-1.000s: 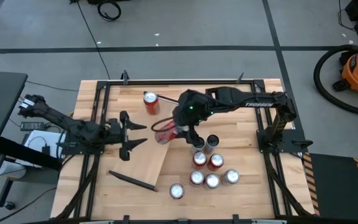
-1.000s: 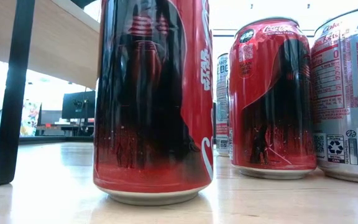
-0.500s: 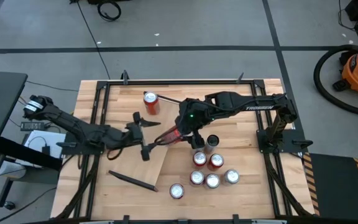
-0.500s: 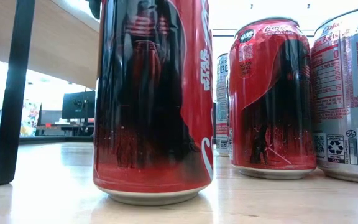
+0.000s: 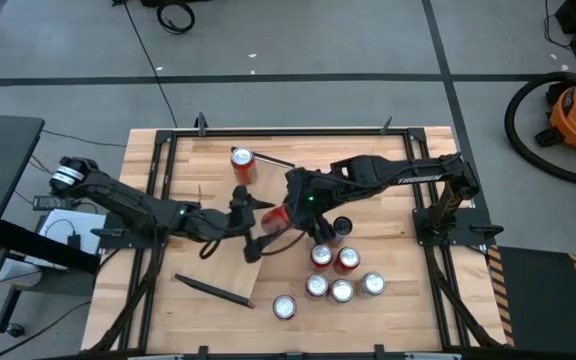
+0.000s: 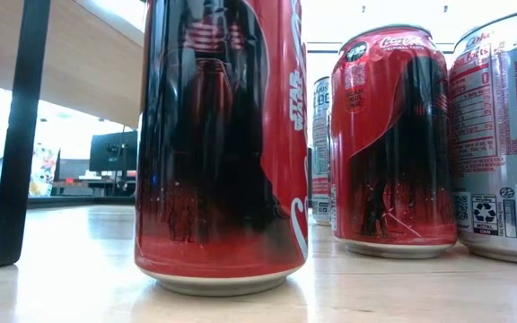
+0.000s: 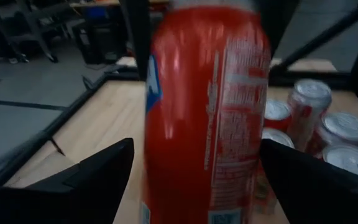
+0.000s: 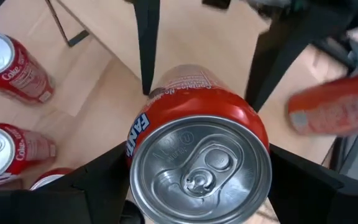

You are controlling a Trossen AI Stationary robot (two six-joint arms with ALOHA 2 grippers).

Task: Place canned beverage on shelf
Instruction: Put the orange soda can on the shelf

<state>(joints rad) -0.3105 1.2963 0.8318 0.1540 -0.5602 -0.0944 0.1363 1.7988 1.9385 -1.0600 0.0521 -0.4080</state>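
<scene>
Both tools: right tool (image 8: 197,186) grasps "Fanta" can (image 8: 199,155), left tool (image 7: 191,177) spread around it.

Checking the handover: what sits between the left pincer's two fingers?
A red aluminium drink can fills the gap between the left pincer's open fingers in the left wrist view; the right pincer holds it.
</scene>
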